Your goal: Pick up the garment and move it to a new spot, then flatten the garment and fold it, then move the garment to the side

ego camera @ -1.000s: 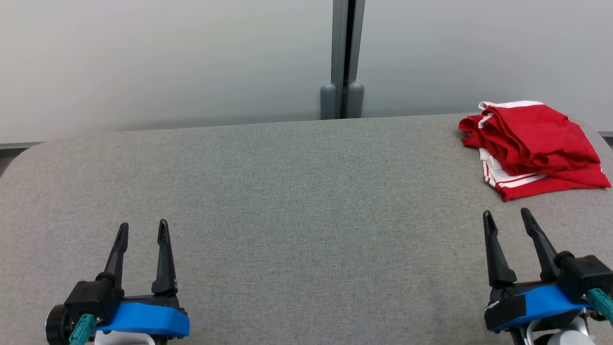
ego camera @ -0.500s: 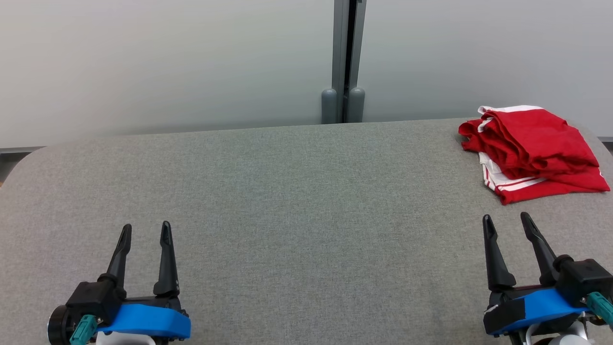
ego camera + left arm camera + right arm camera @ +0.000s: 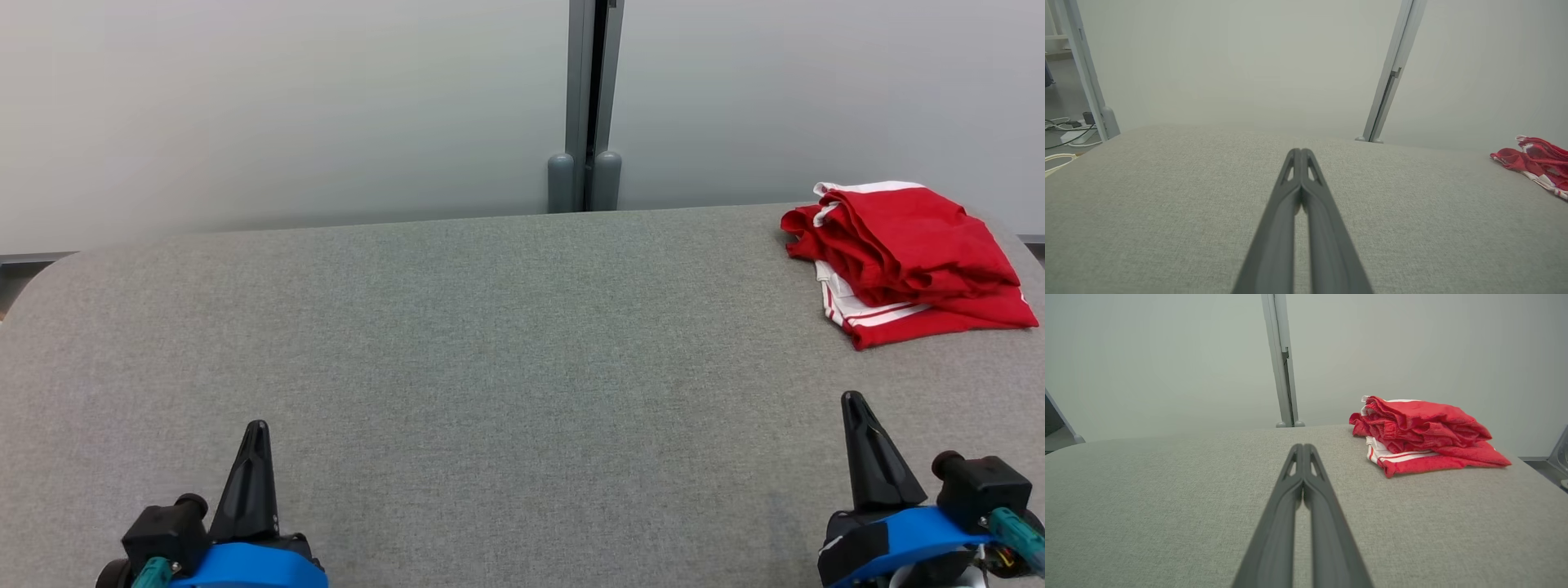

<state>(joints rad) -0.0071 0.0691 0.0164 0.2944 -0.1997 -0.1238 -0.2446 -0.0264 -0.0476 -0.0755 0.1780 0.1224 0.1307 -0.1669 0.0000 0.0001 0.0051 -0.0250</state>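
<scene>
Left claw [image 3: 256, 428], right claw [image 3: 853, 399], both tight together above grey table [image 3: 522, 343]; red garment [image 3: 906, 253] near far-right edge.

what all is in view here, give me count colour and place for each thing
garment: one, red with white stripes, folded in a pile at the table's far right
table: one, grey fabric top, across the head view
wall panels: two, pale grey, behind the table
post: one, grey, upright between the panels
cables: a few, dark and white, on the floor past the table's edge, left wrist view
left gripper: one, dark fingers on blue mount, shut, empty, near left
right gripper: one, dark fingers on blue mount, shut, empty, near right, short of the garment
</scene>
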